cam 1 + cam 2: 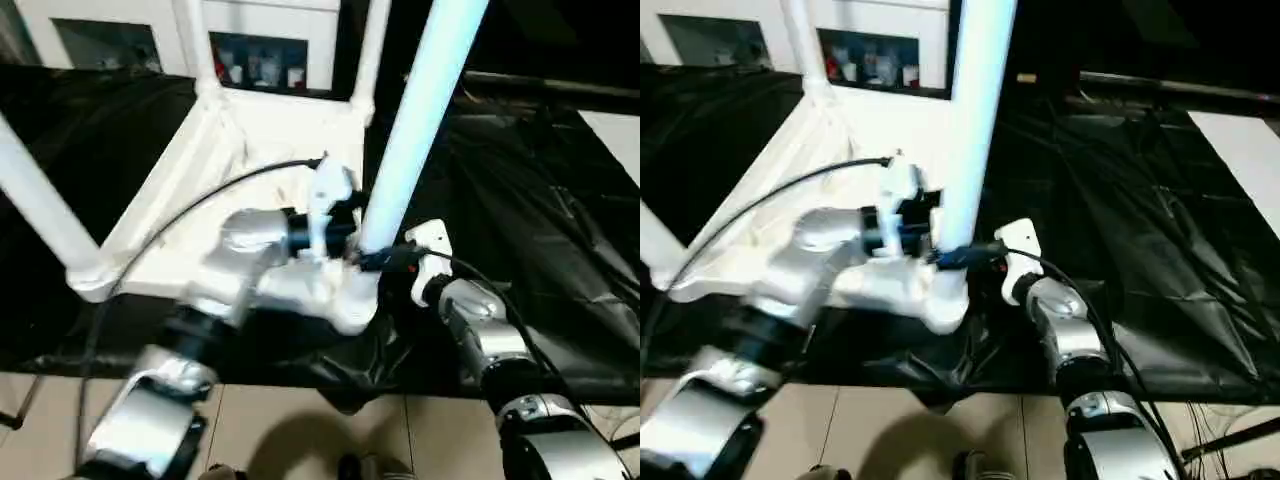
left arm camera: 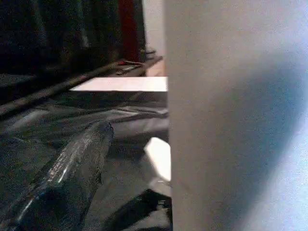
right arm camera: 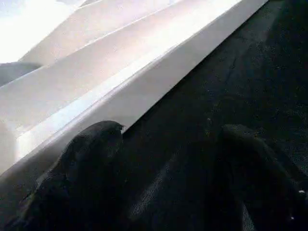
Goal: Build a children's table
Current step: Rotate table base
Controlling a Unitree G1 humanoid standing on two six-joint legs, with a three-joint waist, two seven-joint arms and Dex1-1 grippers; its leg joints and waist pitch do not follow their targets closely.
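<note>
The children's table [image 1: 240,190] lies upside down on a work table draped in black sheeting [image 1: 540,200], its near corner close to the table's front edge, with legs already standing in the far and left sockets. It reads as hollow white plastic: probably light and stiff, but smooth and likely slippery, so a grip low on a leg, near its socket, looks safest. The tall leg [image 1: 415,120] stands at the near right corner socket. The left end effector [image 1: 335,215] sits against this leg's base; whether its fingers clamp the leg cannot be told. The right end effector [image 3: 163,173] has its two black fingers spread apart over the sheeting, just beside the tabletop's rim and gripping nothing. Open room lies to the right over bare sheeting; the front edge is close, leaving little margin there.
</note>
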